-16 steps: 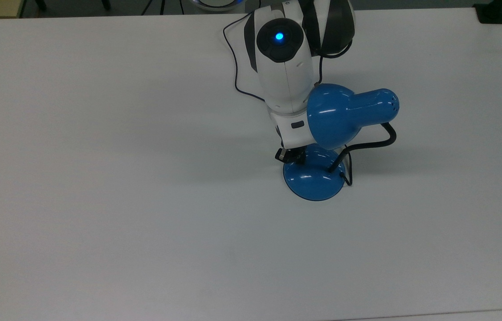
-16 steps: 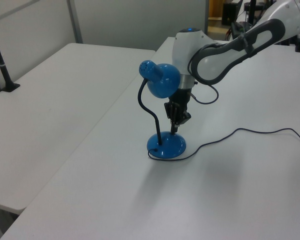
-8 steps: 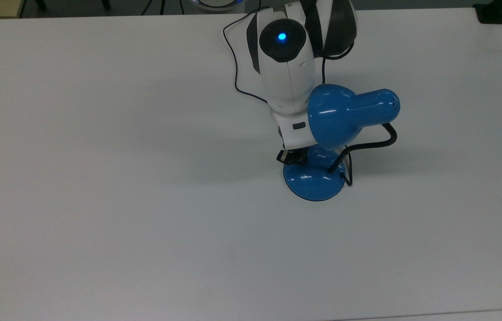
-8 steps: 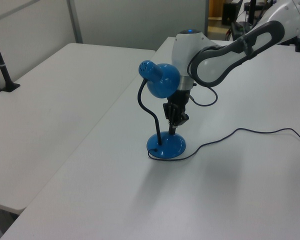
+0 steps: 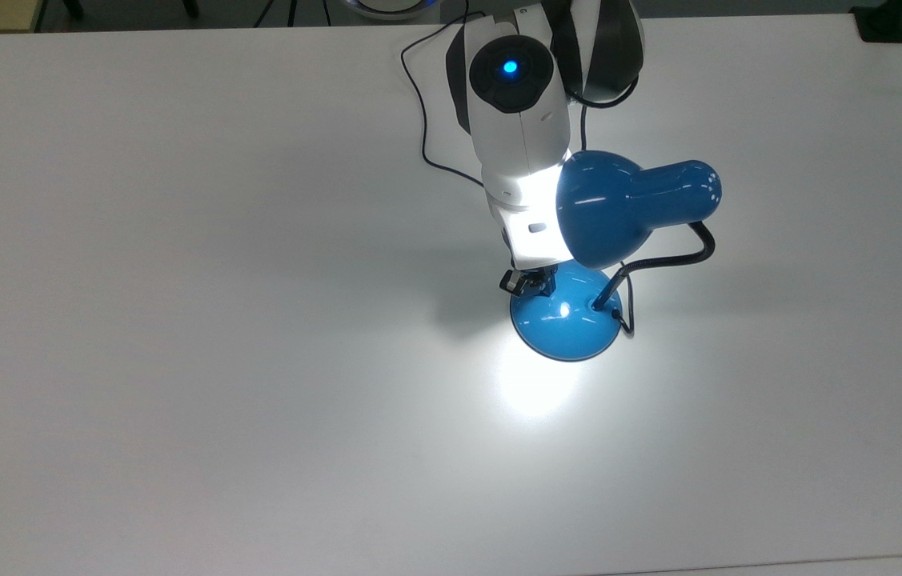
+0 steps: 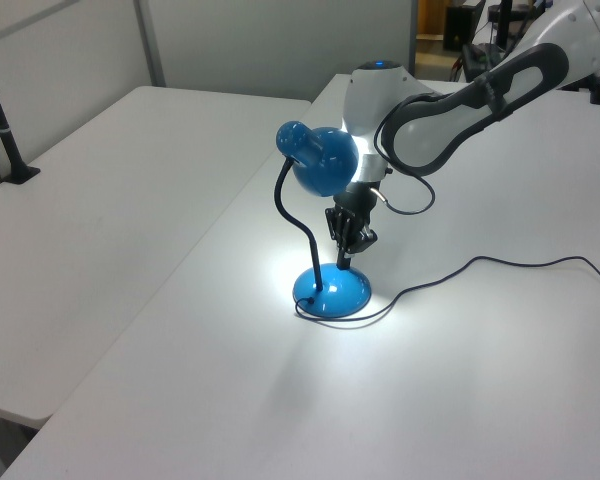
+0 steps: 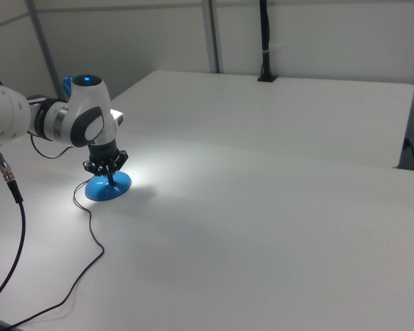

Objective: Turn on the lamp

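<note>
Blue lamp (image 5: pixel 627 206) lit at frame centre, fingertips (image 5: pixel 532 282) closed on its base switch; best lift straight up, sparing the surface (image 5: pixel 178 360) cord.

Gripper (image 5: pixel 531 282) down, fingers seemingly together.

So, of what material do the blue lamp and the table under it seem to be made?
The lamp: its shade and domed base look like painted metal or hard plastic, glossy, with sharp highlights; the black neck looks ribbed and flexible. The table: smooth matte white, likely laminate; the light spreads softly on it without mirror reflection.
</note>
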Controlling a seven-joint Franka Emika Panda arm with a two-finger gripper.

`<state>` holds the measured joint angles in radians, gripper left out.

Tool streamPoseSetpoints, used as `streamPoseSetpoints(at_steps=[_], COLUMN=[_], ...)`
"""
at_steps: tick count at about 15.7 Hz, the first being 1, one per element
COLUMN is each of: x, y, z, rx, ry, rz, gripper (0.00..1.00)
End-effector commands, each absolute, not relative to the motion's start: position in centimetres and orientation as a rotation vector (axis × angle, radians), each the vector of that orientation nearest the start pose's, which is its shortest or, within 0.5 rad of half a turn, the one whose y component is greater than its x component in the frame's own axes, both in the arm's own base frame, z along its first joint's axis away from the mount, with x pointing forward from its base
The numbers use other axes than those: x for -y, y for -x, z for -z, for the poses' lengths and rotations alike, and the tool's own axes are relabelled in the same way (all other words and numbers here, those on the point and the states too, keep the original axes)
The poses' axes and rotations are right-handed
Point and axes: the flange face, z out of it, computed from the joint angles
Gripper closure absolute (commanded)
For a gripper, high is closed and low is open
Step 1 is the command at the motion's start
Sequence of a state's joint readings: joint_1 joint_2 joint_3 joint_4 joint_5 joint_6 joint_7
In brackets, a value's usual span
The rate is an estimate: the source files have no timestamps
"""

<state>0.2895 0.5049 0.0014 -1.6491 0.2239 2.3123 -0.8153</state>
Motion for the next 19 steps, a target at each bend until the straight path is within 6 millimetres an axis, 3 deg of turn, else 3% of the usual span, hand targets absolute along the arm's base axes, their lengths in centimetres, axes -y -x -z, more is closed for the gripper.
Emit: streamPoseSetpoints(at_steps=[1, 9, 14, 19], x=[-21.4, -22.0, -19.4, -15.0], y=[-66.7, -66.5, -66.0, -64.3], z=[-32.1, -32.0, -38.2, -44.3], rx=[1.36, 1.367, 1.285, 1.235], ry=[2.663, 2.657, 2.668, 2.667], rz=[0.331, 0.328, 0.411, 0.294], gripper=[1.0, 1.0, 1.0, 1.0])
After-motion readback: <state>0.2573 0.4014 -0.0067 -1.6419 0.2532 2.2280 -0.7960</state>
